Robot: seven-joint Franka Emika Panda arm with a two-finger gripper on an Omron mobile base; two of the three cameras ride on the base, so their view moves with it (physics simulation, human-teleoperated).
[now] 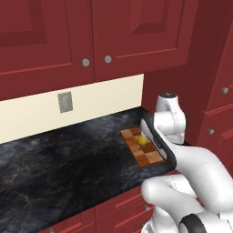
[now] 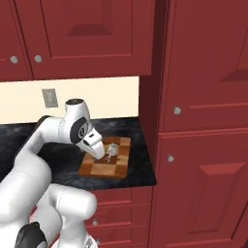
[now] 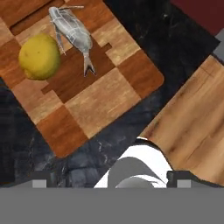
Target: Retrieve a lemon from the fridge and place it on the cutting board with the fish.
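My gripper [image 3: 112, 183] stands wide, holding nothing. Ahead lies the checkered light-and-dark wooden cutting board [image 3: 100, 103]; farther on it, the small round yellow lemon [image 3: 39, 57] beside the slender silvery-grey fish [image 3: 72, 30]. Lemon likely firm, light, prone to rolling; grip across its middle.

Yellow lemon [image 3: 39, 57]; silvery-grey fish [image 3: 72, 30]; cutting board [image 3: 105, 100] w/ light & dark brown checks. Countertop [image 1: 59, 154] black marble, pale veins. Cabinets [image 1: 68, 36] dark red, grey knobs. Backsplash [image 1: 27, 113] cream.
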